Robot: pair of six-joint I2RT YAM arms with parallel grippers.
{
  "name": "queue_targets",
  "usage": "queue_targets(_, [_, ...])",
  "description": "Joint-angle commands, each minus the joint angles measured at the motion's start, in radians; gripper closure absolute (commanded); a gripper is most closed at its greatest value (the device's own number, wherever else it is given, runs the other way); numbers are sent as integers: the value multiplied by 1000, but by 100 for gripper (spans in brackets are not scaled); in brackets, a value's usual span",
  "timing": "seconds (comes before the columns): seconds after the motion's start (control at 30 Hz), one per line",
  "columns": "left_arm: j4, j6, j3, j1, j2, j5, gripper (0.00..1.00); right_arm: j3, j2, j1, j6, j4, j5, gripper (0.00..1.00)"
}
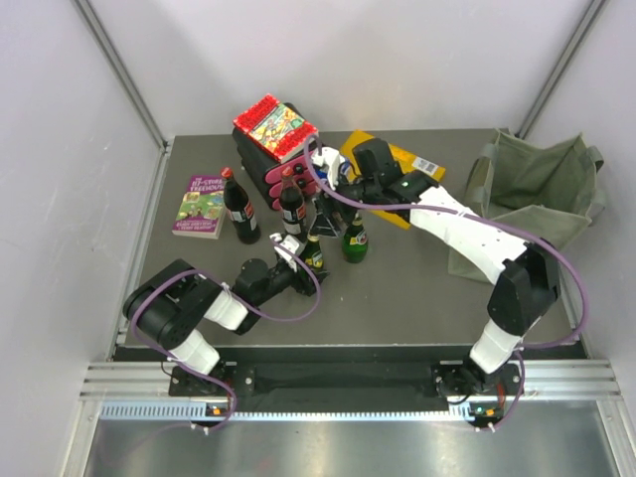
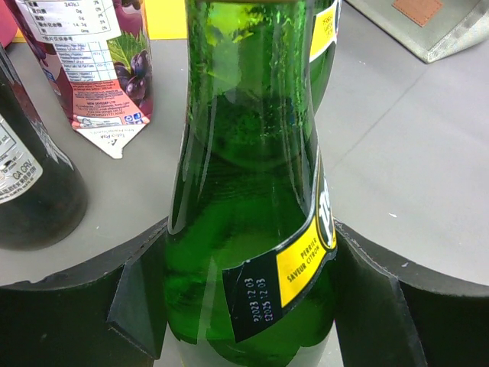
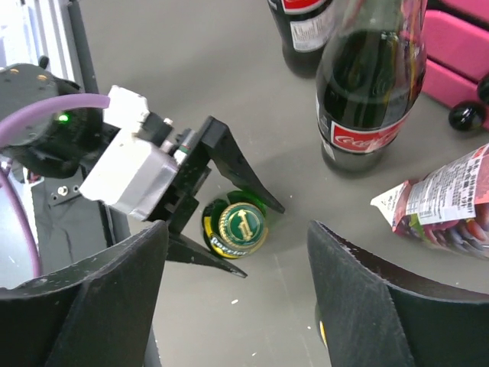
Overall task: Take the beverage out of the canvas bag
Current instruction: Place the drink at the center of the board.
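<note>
Left gripper (image 1: 304, 256) clamped on the green bottle (image 2: 244, 229), one finger against each side of its lower body. Bottle stands upright on the table (image 1: 417, 288), near a second green bottle (image 1: 355, 238) and a cola bottle (image 1: 291, 204). Right gripper (image 3: 237, 245) hangs above the cap, fingers spread, nothing seen between them. Canvas bag (image 1: 537, 189) sits at the right rear edge, well apart from the bottle, with bare grey surface between them and along the near edge. Book (image 1: 202, 204) lies near the left edge. Bottle neck and base cut off in left wrist view. Bag interior unreadable. Juice carton (image 3: 447, 199) cropped.
</note>
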Motion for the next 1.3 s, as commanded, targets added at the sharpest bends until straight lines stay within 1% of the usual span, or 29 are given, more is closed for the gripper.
queue_targets(0.0, [365,-14,-2,1,-19,17,100,48,30,23,18,24,7,29])
queue_targets(0.27, [376,-19,10,1,-2,17,100,47,69,40,4,14,13,30])
queue_targets(0.4, [375,-19,18,-1,-1,20,100,47,84,56,-8,-11,15,34])
queue_targets(0.57, [376,-24,19,-1,-1,13,100,42,96,69,-11,-26,15,34])
queue_targets(0.6, [378,-22,22,-1,-1,14,100,42,96,71,-11,-25,13,35])
queue_targets(0.63, [375,-22,26,-1,-1,13,100,42,100,74,-11,-23,12,37])
queue_targets(0.67, [373,-22,26,-1,-1,13,100,41,101,77,-10,-25,9,43])
queue_targets(0.73, [375,-22,30,-1,4,13,100,47,106,82,-10,-26,0,49])
queue_targets(0.77, [373,-22,32,-1,4,13,100,48,109,85,-10,-28,-2,54])
queue_targets(0.83, [373,-22,38,-1,4,11,100,50,110,89,-10,-26,-6,58])
queue_targets(0.87, [369,-22,39,-1,2,11,100,51,112,91,-10,-25,-8,64])
queue_targets(0.93, [365,-20,41,-1,1,10,100,56,118,94,-8,-28,-10,69])
queue_targets(1.03, [362,-20,39,-1,-2,7,100,60,126,97,-13,-29,0,68])
queue_targets(1.07, [361,-20,38,-1,-4,7,100,59,126,97,-13,-31,7,59])
queue_targets(1.1, [359,-20,36,-1,-5,4,100,59,129,97,-11,-29,13,57])
queue_targets(1.27, [358,-22,33,-1,-2,2,100,68,142,99,-23,-38,29,57])
